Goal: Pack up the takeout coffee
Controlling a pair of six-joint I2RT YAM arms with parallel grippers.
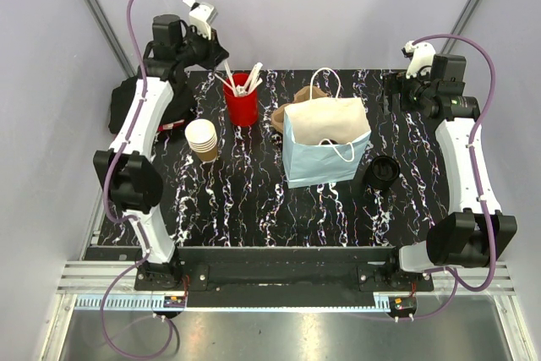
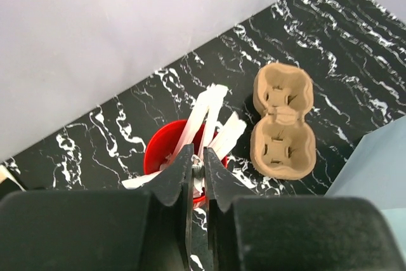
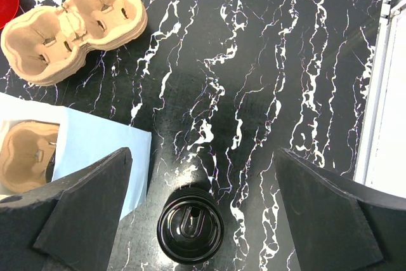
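Step, apparently: utensil pick. Left fingers (image 2: 177, 179) are pinching a white utensil (image 2: 206, 115) in the red cup (image 2: 152, 153), far left; right fingers (image 3: 82, 214) are hanging spread, empty. Paper cup (image 1: 201, 139) is standing on the table (image 1: 254, 209), left of the bag (image 1: 325, 145). Next: probably a straight lift.

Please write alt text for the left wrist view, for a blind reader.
The left gripper has its fingers closed on a white utensil in a red cup; a brown pulp cup carrier lies beside it on the marbled table.
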